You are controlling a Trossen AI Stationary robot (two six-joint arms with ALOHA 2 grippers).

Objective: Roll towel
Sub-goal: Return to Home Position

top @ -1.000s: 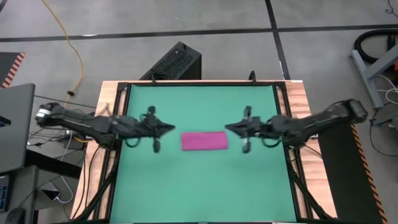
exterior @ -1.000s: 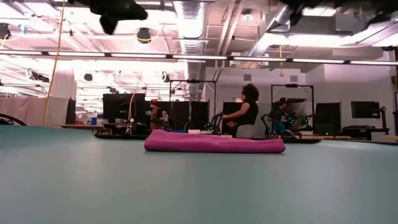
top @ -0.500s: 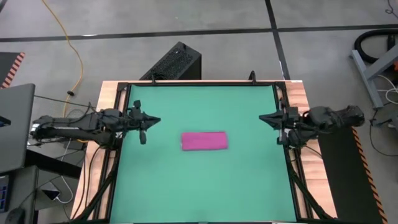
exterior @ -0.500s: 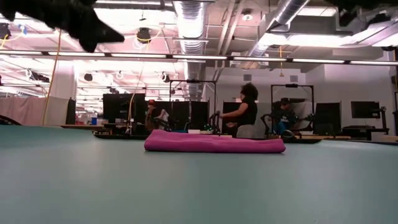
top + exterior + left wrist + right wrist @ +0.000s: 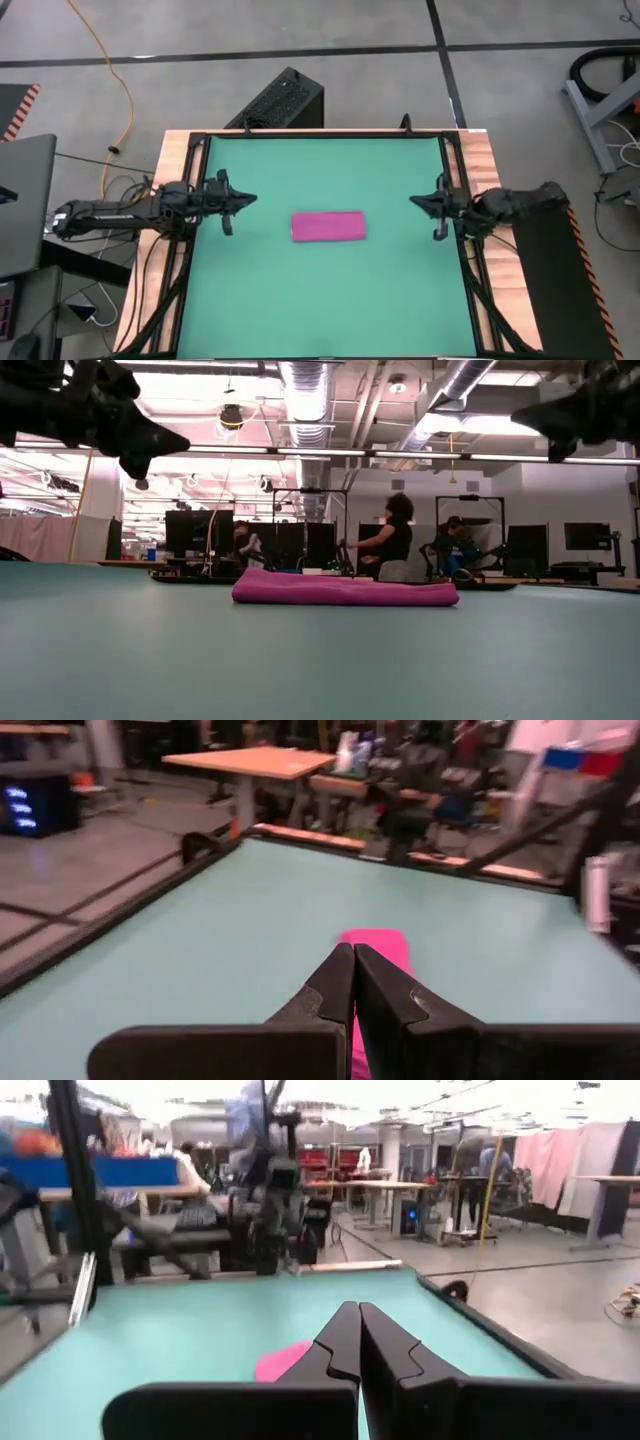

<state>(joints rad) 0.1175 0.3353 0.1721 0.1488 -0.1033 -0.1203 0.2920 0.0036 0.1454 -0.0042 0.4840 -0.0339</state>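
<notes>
The magenta-pink towel (image 5: 328,226) lies in a compact rolled or folded bundle on the middle of the green mat (image 5: 320,300); it also shows in the low view (image 5: 345,589), in the left wrist view (image 5: 378,942) and in the right wrist view (image 5: 282,1360). My left gripper (image 5: 246,199) hovers above the mat's left part, shut and empty, pointing toward the towel (image 5: 354,952). My right gripper (image 5: 415,200) hovers above the mat's right part, shut and empty, also pointing toward the towel (image 5: 358,1313).
A dark frame (image 5: 320,134) and wooden table edges (image 5: 484,160) surround the mat. A black box (image 5: 280,100) stands on the floor beyond the far edge. People sit at desks (image 5: 395,545) in the room behind the table.
Both grippers have drawn back from the towel: the left toward the table's left edge, the right toward its right edge. In the low view both have since come lower. The towel has stayed where it was.
</notes>
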